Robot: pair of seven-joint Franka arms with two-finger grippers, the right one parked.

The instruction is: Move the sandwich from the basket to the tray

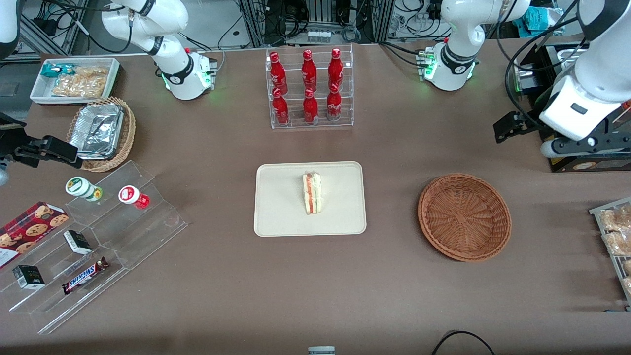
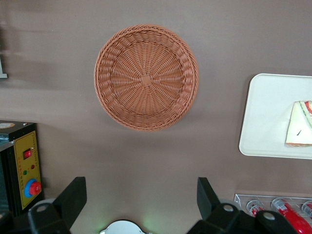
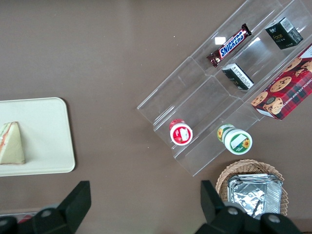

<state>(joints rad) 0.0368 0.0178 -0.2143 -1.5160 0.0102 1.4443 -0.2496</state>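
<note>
The sandwich [image 1: 312, 193], a white wedge with red and green layers, lies on the cream tray [image 1: 276, 207] at the middle of the table. The round reddish-brown basket [image 1: 464, 217] sits beside the tray toward the working arm's end, with nothing in it. My gripper [image 1: 508, 127] hangs raised above the table, farther from the front camera than the basket and apart from it. In the left wrist view the gripper [image 2: 141, 195] is open with only bare table between its fingers, and the basket [image 2: 146, 77], tray [image 2: 265, 117] and sandwich [image 2: 300, 124] all show.
A clear rack of red bottles [image 1: 309, 88] stands farther back than the tray. A black control box [image 2: 22, 161] sits near the working arm. Toward the parked arm's end are a stepped clear shelf of snacks [image 1: 98, 231], a pale wicker basket with foil containers [image 1: 101, 133] and a white bin [image 1: 74, 79].
</note>
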